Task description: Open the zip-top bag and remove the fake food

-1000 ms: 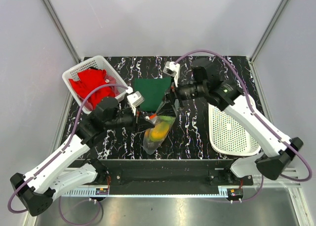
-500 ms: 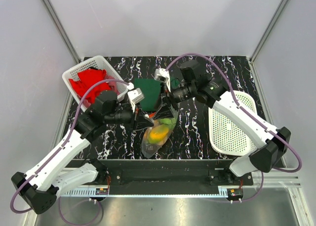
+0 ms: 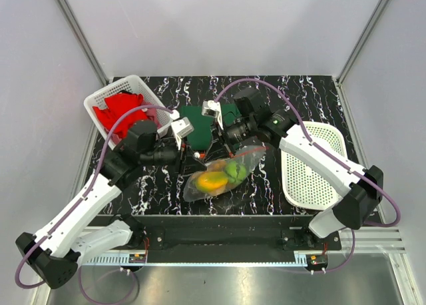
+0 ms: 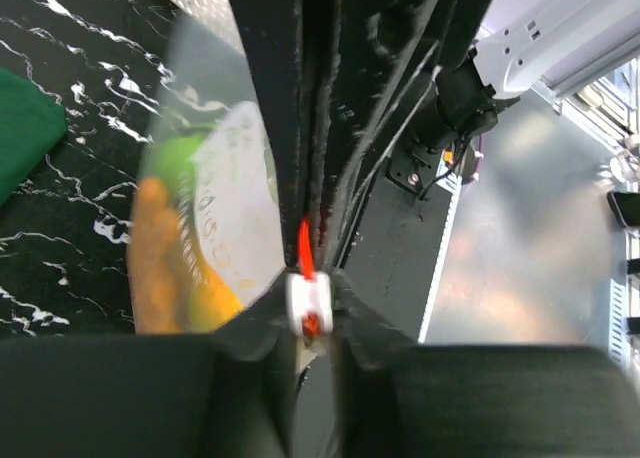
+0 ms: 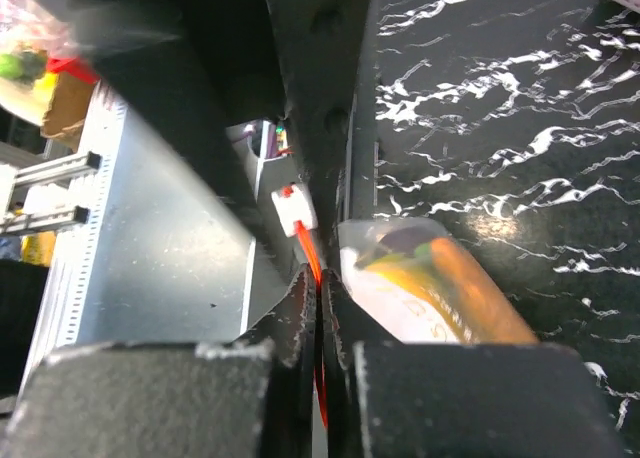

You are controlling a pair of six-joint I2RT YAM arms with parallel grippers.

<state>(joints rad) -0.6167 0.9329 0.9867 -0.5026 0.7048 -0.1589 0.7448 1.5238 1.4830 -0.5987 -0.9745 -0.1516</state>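
The zip-top bag (image 3: 223, 174), clear crinkly plastic with an orange-red zip strip (image 5: 312, 260) along one edge, sits about midway between the left and right edges of the black marble-patterned desk (image 3: 279, 92), closer to the near edge. It is stretched at a slant towards the right edge. Whether it touches the desk cannot be told. Inside it lies the fake food (image 3: 212, 182), small plastic pieces: a yellow-orange one beside a green one. The bag looks sealed.

The left gripper (image 4: 310, 323) is slightly open at the bag's zip end, with a small white slider (image 4: 308, 303) between its fingers. The right gripper (image 5: 318, 300) is clamped narrow on the zip strip just beside it, so the two meet over the bag's left end.

A flat dark green cloth (image 3: 197, 120) lies just behind the grippers. A white mesh basket (image 3: 110, 90) in the far left corner holds a red cloth (image 3: 123, 112). A second white mesh basket (image 3: 309, 175) stands by the right edge.
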